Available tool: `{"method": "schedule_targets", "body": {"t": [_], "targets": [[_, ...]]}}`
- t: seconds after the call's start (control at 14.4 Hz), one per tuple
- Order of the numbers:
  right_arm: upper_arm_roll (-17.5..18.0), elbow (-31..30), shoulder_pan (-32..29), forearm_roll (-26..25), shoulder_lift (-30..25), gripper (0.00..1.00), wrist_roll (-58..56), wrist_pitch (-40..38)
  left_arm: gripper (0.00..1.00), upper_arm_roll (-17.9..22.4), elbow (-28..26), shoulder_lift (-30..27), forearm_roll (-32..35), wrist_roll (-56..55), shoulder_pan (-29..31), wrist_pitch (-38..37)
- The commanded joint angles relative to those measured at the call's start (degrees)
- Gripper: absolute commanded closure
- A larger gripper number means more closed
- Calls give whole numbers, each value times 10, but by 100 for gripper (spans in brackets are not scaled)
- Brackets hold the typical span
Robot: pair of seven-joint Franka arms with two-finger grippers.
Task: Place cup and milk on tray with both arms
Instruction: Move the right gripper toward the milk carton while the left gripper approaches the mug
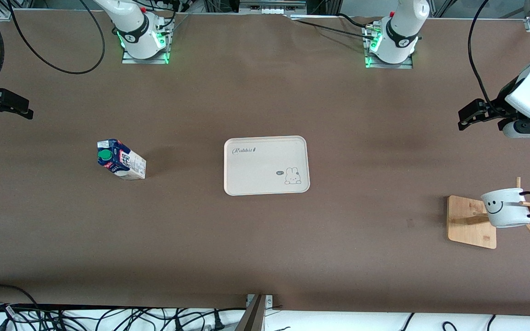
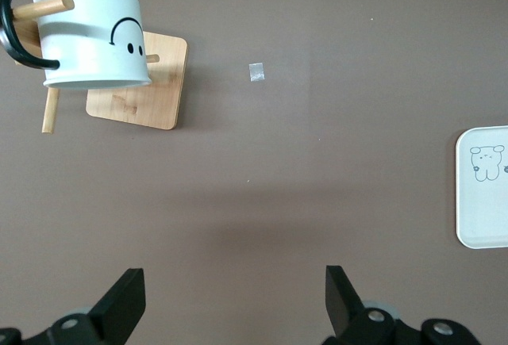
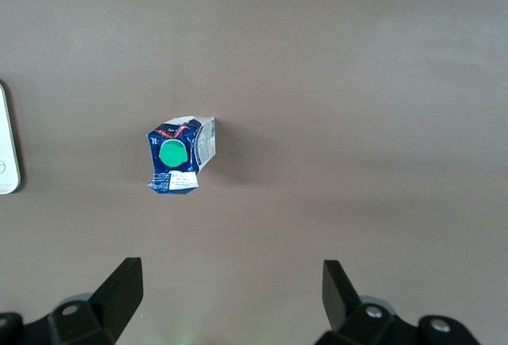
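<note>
The cream tray (image 1: 256,170) with the rabbit drawing lies at the table's middle. The milk (image 1: 121,160) stands upright on the table toward the right arm's end; it also shows in the right wrist view (image 3: 178,155). The cup (image 1: 506,208) hangs tilted by its black handle on a wooden rack peg toward the left arm's end; it also shows in the left wrist view (image 2: 91,36). My left gripper (image 1: 463,118) is open and empty over bare table beside the rack (image 2: 236,297). My right gripper (image 1: 28,110) is open and empty over bare table beside the milk (image 3: 232,289).
The rack's square wooden base (image 1: 469,225) carries several wooden pegs. A small tape mark (image 1: 410,223) lies between rack and tray. Cables and a camera mount (image 1: 256,312) run along the table edge nearest the front camera. The arm bases stand along the farthest edge.
</note>
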Motion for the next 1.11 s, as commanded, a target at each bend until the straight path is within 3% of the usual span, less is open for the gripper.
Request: {"method": "schedule_targets", "body": {"t": [0.0,0.62,0.83,1.04], "targets": [[3,9,-2,10,3,0,2,-6,0,1,18,7,-7,2,0,-15],[3,9,-3,10,8,0,1,-13,0,4,21,7,-4,9,5,-7],[5,7,2,9,24,0,-1,-14,0,7,72,41,-10,8,7,-9],[5,6,16,10,40,0,1,-14,0,7,82,50,-11,7,10,-9]]}}
